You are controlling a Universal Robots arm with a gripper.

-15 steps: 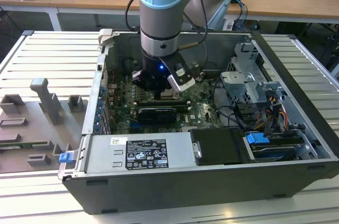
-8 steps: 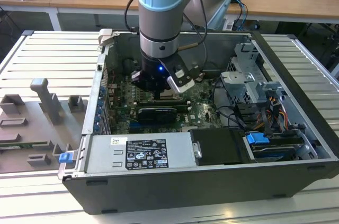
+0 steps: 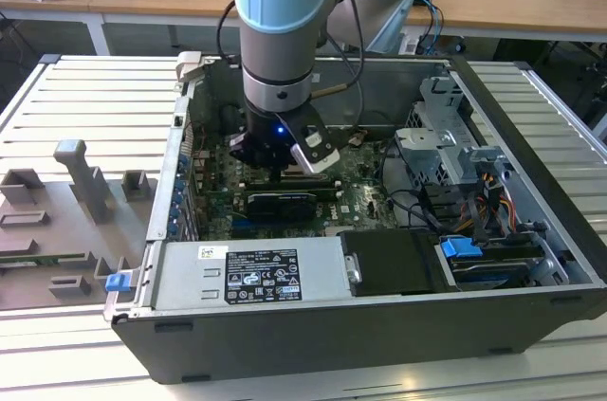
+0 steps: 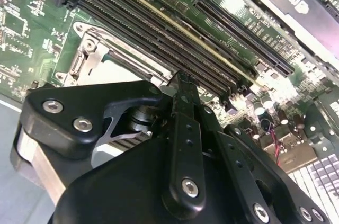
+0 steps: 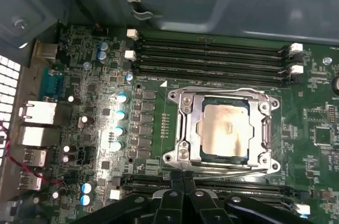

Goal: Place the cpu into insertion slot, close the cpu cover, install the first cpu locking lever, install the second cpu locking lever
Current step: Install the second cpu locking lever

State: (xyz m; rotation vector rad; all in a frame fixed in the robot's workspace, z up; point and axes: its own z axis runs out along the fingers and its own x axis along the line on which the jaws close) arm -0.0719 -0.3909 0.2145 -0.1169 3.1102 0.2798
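Note:
The cpu [image 5: 225, 130], a pale silvery-beige square, lies flat in the insertion slot [image 5: 225, 101] on the green motherboard. The cpu cover [image 5: 185, 128], a silver frame, lies down around it with the chip showing through its cut-out. A thin wire lever [image 5: 228, 170] runs along the socket edge nearest my fingers. My gripper [image 5: 184, 179] is shut, its black fingertips together just beside that edge with nothing seen between them. In the second wrist view the gripper [image 4: 180, 78] points at the silver socket corner [image 4: 95, 57]. The exterior view shows the gripper [image 3: 277, 162] low inside the open computer case.
Long black memory slots [image 5: 212, 54] with white clips flank the socket. A black expansion card [image 3: 280, 204] lies near the gripper, the power supply [image 3: 256, 273] along the case front. A grey drive cage [image 3: 441, 136] and cables fill the exterior view's right. Grey fixtures [image 3: 81, 183] stand outside.

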